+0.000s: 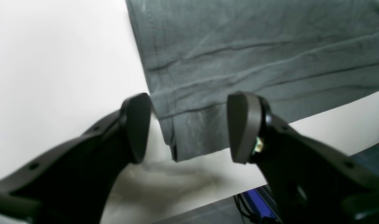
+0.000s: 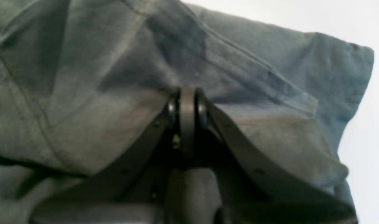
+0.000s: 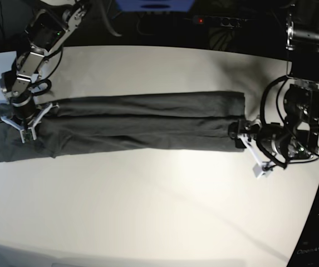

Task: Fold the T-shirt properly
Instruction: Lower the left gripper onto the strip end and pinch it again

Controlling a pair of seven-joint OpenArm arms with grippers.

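Left gripper is hovering w/ jaws spread wide, straddling a hem corner of the T-shirt w/o pinching it; pads are sitting either side of the cloth edge. Right gripper is sitting w/ jaws pressed fully together, tips down against the wrinkled fabric at the opposite end; can't tell if any cloth is pinched. Shirt is lying as a long narrow band, folded lengthwise, across the white table, stretching btwn both arms.

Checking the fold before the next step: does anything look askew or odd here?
Mostly tidy: the T-shirt lies as a long narrow band. Its end under the shut right gripper flares wider and rumpled. The open left gripper straddles the other end.
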